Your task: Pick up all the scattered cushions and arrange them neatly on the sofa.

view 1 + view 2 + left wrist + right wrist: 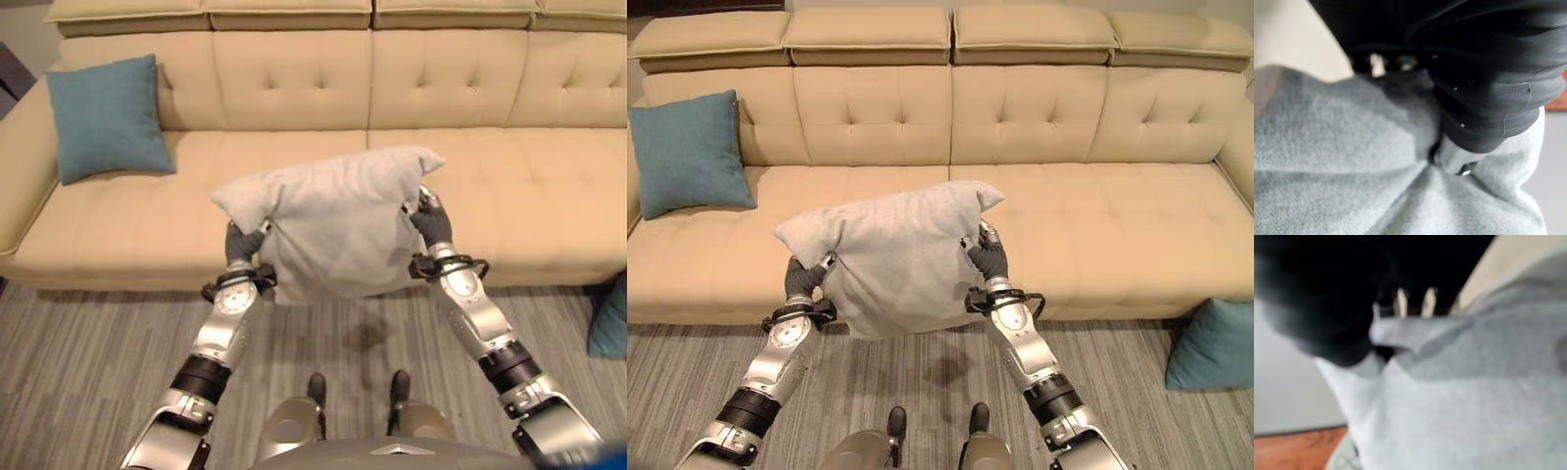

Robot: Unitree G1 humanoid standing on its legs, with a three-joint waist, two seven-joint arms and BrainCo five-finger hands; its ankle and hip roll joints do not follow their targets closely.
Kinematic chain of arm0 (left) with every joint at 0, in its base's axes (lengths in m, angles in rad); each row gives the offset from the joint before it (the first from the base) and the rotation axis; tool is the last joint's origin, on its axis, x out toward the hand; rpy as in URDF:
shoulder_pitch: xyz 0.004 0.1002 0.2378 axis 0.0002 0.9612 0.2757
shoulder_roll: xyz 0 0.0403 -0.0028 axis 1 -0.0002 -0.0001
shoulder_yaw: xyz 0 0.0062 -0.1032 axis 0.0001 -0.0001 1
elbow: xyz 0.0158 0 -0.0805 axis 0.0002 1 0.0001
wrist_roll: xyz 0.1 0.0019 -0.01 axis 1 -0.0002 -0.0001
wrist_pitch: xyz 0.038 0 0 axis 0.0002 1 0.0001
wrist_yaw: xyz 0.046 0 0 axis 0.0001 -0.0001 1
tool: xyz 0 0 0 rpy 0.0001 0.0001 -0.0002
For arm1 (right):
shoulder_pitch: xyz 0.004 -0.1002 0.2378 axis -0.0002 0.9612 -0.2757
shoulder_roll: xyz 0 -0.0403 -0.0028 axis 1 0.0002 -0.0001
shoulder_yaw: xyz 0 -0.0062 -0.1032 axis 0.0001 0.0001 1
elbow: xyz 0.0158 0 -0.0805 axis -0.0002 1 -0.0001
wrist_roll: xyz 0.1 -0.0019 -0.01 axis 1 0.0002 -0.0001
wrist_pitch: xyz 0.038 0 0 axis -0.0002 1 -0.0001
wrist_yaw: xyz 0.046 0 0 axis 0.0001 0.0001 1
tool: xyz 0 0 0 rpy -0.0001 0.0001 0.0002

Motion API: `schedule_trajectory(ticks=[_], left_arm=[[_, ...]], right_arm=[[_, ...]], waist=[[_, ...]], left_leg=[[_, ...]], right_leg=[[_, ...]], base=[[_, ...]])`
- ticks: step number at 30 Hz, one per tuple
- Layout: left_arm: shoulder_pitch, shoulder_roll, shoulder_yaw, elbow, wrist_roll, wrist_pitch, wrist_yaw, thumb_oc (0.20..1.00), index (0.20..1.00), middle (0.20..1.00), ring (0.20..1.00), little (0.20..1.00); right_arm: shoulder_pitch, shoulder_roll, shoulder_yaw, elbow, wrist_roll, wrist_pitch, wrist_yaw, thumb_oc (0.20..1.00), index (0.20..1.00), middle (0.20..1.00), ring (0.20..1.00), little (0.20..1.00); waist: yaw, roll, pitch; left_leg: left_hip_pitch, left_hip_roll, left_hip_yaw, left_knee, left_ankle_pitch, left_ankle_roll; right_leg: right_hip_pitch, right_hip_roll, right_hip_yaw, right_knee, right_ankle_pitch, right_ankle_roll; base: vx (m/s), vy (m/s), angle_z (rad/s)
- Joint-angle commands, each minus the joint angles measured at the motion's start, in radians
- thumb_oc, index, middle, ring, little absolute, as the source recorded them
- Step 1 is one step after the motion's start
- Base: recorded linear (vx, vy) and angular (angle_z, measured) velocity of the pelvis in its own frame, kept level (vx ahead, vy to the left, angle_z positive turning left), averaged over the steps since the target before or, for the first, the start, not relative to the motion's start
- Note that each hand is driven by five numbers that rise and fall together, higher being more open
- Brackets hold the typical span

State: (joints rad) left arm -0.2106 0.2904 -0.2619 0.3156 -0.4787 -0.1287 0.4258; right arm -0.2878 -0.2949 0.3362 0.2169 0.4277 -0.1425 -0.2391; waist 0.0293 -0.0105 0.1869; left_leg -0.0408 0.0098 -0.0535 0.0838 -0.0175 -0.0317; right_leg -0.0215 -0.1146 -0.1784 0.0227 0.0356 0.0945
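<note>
Before beige sofa [1097,211], striped grey carpet [98,362]

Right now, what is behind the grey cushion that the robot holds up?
Behind the grey cushion, gripped by the left hand and right hand, the beige sofa seat shows around it. The seat part directly behind is covered, so anything lying there cannot be seen.

Living room (tufted beige sofa [1019,196])

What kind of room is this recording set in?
Most likely a living room: a long beige tufted sofa, a teal cushion on it, and grey striped carpet in front.
</note>
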Motion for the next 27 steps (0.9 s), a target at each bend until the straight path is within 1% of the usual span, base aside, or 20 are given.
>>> schedule_trajectory(ticks=[1,2,3,4,6,7,8,9,10,11,13,15,16,18,19,20,23,24,26,27], left_arm=[[-0.094,-0.051,-0.088,-0.109,0.027,-0.074,-0.090,0.200,0.200,0.200,0.200,0.200],[-0.108,-0.056,-0.093,-0.102,0.019,-0.079,-0.093,0.200,0.200,0.200,0.200,0.200],[-0.108,-0.056,-0.093,-0.102,0.019,-0.079,-0.093,0.200,0.200,0.200,0.200,0.200],[-0.106,-0.056,-0.094,-0.105,0.023,-0.075,-0.093,0.200,0.200,0.200,0.200,0.200],[-0.108,-0.055,-0.095,-0.104,0.026,-0.070,-0.091,0.200,0.200,0.200,0.200,0.200],[-0.110,-0.053,-0.095,-0.103,0.033,-0.067,-0.091,0.200,0.200,0.200,0.200,0.200],[-0.114,-0.052,-0.094,-0.101,0.040,-0.063,-0.092,0.200,0.200,0.200,0.200,0.200],[-0.114,-0.053,-0.096,-0.103,0.041,-0.062,-0.092,0.200,0.200,0.200,0.200,0.200],[-0.113,-0.057,-0.095,-0.100,0.041,-0.056,-0.090,0.200,0.200,0.200,0.200,0.200],[-0.113,-0.057,-0.095,-0.100,0.041,-0.056,-0.090,0.200,0.200,0.200,0.200,0.200],[-0.107,-0.056,-0.090,-0.105,0.045,-0.052,-0.092,0.200,0.200,0.200,0.200,0.200],[-0.092,-0.050,-0.078,-0.112,0.048,-0.054,-0.100,0.200,0.200,0.200,0.200,0.200],[-0.076,-0.042,-0.074,-0.121,0.044,-0.053,-0.096,0.200,0.200,0.200,0.200,0.200],[-0.072,-0.038,-0.078,-0.121,0.039,-0.052,-0.101,0.200,0.200,0.200,0.200,0.200],[-0.069,-0.026,-0.084,-0.124,0.042,-0.046,-0.101,0.200,0.200,0.200,0.200,0.200],[-0.069,-0.026,-0.084,-0.124,0.042,-0.046,-0.101,0.200,0.200,0.200,0.200,0.200],[-0.076,-0.012,-0.092,-0.133,0.041,-0.044,-0.102,0.200,0.200,0.200,0.200,0.200],[-0.084,-0.006,-0.099,-0.133,0.045,-0.044,-0.101,0.200,0.200,0.200,0.200,0.200],[-0.094,0.000,-0.097,-0.133,0.056,-0.042,-0.094,0.200,0.200,0.200,0.200,0.200],[-0.098,0.001,-0.094,-0.136,0.055,-0.043,-0.093,0.200,0.200,0.200,0.200,0.200]], right_arm=[[-0.015,0.045,0.029,-0.126,-0.013,-0.085,0.058,0.200,0.200,0.200,0.200,0.200],[-0.017,0.044,0.029,-0.123,-0.011,-0.090,0.053,0.200,0.200,0.200,0.200,0.200],[-0.018,0.044,0.029,-0.123,-0.011,-0.090,0.053,0.200,0.200,0.200,0.200,0.200],[-0.009,0.042,0.021,-0.125,-0.013,-0.090,0.050,0.200,0.200,0.200,0.200,0.200],[-0.002,0.049,0.012,-0.126,-0.008,-0.086,0.047,0.200,0.200,0.200,0.200,0.200],[-0.001,0.053,0.009,-0.124,-0.006,-0.086,0.046,0.200,0.200,0.200,0.200,0.200],[0.000,0.055,0.004,-0.124,-0.007,-0.089,0.044,0.200,0.200,0.200,0.200,0.200],[0.002,0.054,0.005,-0.120,-0.011,-0.088,0.045,0.200,0.200,0.200,0.200,0.200],[0.001,0.060,0.008,-0.107,-0.029,-0.087,0.039,0.200,0.200,0.200,0.200,0.200],[0.001,0.060,0.008,-0.106,-0.029,-0.087,0.038,0.200,0.200,0.200,0.200,0.200],[0.001,0.065,0.007,-0.089,-0.032,-0.084,0.036,0.200,0.200,0.200,0.200,0.200],[-0.002,0.067,0.003,-0.083,-0.033,-0.081,0.041,0.200,0.200,0.200,0.200,0.200],[0.003,0.078,0.002,-0.077,-0.039,-0.079,0.046,0.200,0.200,0.200,0.200,0.200],[0.012,0.079,-0.005,-0.080,-0.040,-0.079,0.045,0.200,0.200,0.200,0.200,0.200],[0.020,0.097,-0.013,-0.079,-0.038,-0.078,0.051,0.200,0.200,0.200,0.200,0.200],[0.020,0.098,-0.014,-0.079,-0.038,-0.078,0.051,0.200,0.200,0.200,0.200,0.200],[0.014,0.106,-0.013,-0.081,-0.046,-0.076,0.056,0.200,0.200,0.200,0.200,0.200],[0.008,0.108,-0.014,-0.081,-0.046,-0.077,0.058,0.200,0.200,0.200,0.200,0.200],[0.002,0.115,-0.011,-0.083,-0.054,-0.076,0.051,0.200,0.200,0.200,0.200,0.200],[-0.003,0.117,-0.010,-0.081,-0.055,-0.073,0.051,0.200,0.200,0.200,0.200,0.200]], waist=[[-0.037,-0.014,-0.064],[-0.027,-0.029,-0.052],[-0.028,-0.029,-0.052],[-0.024,-0.032,-0.048],[-0.019,-0.040,-0.048],[-0.017,-0.042,-0.051],[-0.015,-0.039,-0.055],[-0.009,-0.037,-0.056],[0.004,-0.020,-0.061],[0.005,-0.022,-0.059],[0.021,-0.015,-0.060],[0.042,-0.012,-0.066],[0.045,-0.017,-0.081],[0.046,-0.023,-0.087],[0.055,-0.037,-0.099],[0.056,-0.038,-0.098],[0.054,-0.041,-0.090],[0.046,-0.037,-0.083],[0.042,-0.025,-0.079],[0.041,-0.021,-0.077]], left_leg=[[-0.024,0.016,0.002,0.256,0.022,-0.097],[-0.066,0.019,0.006,0.342,0.040,-0.087],[-0.067,0.019,0.005,0.346,0.038,-0.087],[-0.089,0.017,0.013,0.362,0.038,-0.078],[-0.134,0.005,0.035,0.323,0.017,-0.062],[-0.151,0.001,0.055,0.276,0.002,-0.052],[-0.166,0.000,0.075,0.203,0.009,-0.041],[-0.162,-0.010,0.080,0.141,0.033,-0.036],[-0.180,-0.016,0.072,0.027,0.110,-0.041],[-0.173,-0.018,0.073,0.018,0.114,-0.041],[-0.194,-0.020,0.062,-0.026,0.151,-0.053],[-0.190,-0.022,0.057,-0.041,0.169,-0.054],[-0.159,-0.018,0.047,-0.051,0.152,-0.035],[-0.151,-0.021,0.051,-0.040,0.143,-0.030],[-0.119,-0.032,0.058,-0.010,0.090,-0.002],[-0.119,-0.032,0.060,-0.010,0.089,-0.002],[-0.086,-0.041,0.067,0.009,0.052,0.022],[-0.074,-0.040,0.063,0.010,0.044,0.029],[-0.043,-0.035,0.065,0.009,0.016,0.038],[-0.028,-0.035,0.068,0.006,0.008,0.037]], right_leg=[[-0.012,0.036,-0.007,-0.012,-0.012,0.007],[0.025,0.043,-0.027,-0.036,-0.021,-0.009],[0.026,0.043,-0.028,-0.037,-0.021,-0.009],[0.038,0.043,-0.033,-0.042,-0.024,-0.013],[0.050,0.041,-0.031,-0.049,-0.033,-0.013],[0.056,0.043,-0.030,-0.052,-0.039,-0.012],[0.063,0.054,-0.028,-0.055,-0.042,-0.010],[0.074,0.064,-0.022,-0.057,-0.049,-0.011],[0.095,0.091,-0.008,-0.067,-0.061,-0.012],[0.098,0.089,-0.008,-0.068,-0.062,-0.011],[0.123,0.103,0.005,-0.072,-0.076,-0.014],[0.145,0.111,0.022,-0.066,-0.094,-0.013],[0.157,0.105,0.031,-0.045,-0.118,-0.008],[0.165,0.096,0.030,-0.028,-0.130,-0.004],[0.164,0.060,0.038,0.058,-0.142,0.026],[0.164,0.059,0.039,0.060,-0.144,0.026],[0.088,0.025,0.055,0.243,-0.057,0.089],[0.066,0.024,0.063,0.302,-0.036,0.098],[0.001,0.005,0.036,0.364,-0.039,0.085],[-0.023,-0.009,0.013,0.349,-0.032,0.079]], base=[[0.15,-0.266,0.93],[0.11,-0.221,1.10],[0.11,-0.183,0.78],[0.08,-0.077,0.42],[0.14,-0.082,0.13],[0.18,-0.051,0.16],[0.22,-0.028,0.20],[0.30,0.019,0.20],[0.23,0.031,0.11],[0.20,0.041,0.07],[0.17,0.045,-0.22],[0.27,0.106,-0.48],[0.33,0.151,-0.66],[0.29,0.173,-0.68],[0.23,0.176,-0.42],[0.29,0.236,-0.25],[0.12,0.155,-0.20],[0.13,0.179,-0.05],[0.14,0.166,0.03],[0.17,0.127,-0.05]])
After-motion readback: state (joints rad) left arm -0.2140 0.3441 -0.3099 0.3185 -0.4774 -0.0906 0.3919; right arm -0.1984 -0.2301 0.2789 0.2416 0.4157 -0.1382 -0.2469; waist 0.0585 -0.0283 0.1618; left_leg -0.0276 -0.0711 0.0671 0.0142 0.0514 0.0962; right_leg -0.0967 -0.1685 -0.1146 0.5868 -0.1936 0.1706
